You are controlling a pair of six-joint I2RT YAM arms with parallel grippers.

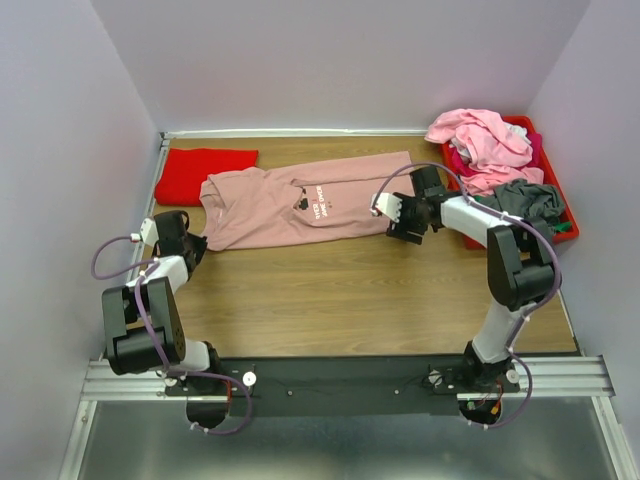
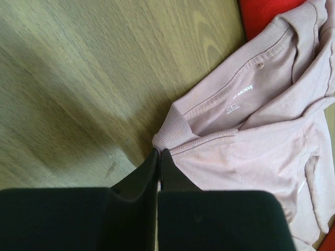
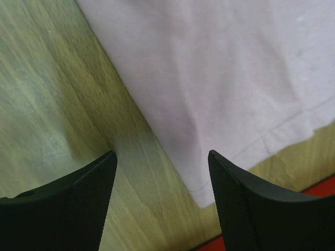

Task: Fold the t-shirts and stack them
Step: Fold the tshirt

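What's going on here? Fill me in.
A robot is folding t-shirts. The left gripper is shut on the collar end of the pink t-shirt spread on the table, and the right gripper hangs open over its hem corner. A folded red t-shirt lies far left; a pile waits in the bin.

My left pincer (image 2: 158,152) is black, and so is my right pincer (image 3: 162,153), whose fingers (image 3: 246,204) carry a fine dotted texture. The dusty-pink t-shirt (image 1: 270,205) at centre frame is plain apart from a small dark chest print (image 1: 318,200) and white lettering on its chest and neck label (image 2: 238,97). At upper left lies a bright red t-shirt (image 1: 200,172), unpatterned. At upper right the bin (image 1: 570,228) is glossy red. It holds a light pink t-shirt (image 1: 485,135), a magenta t-shirt (image 1: 462,160) and a dark grey t-shirt (image 1: 525,200). The desk (image 1: 350,290) is warm brown with streaky wood grain. The walls (image 1: 340,60) are pale lavender, and my cables (image 1: 100,262) are purple.
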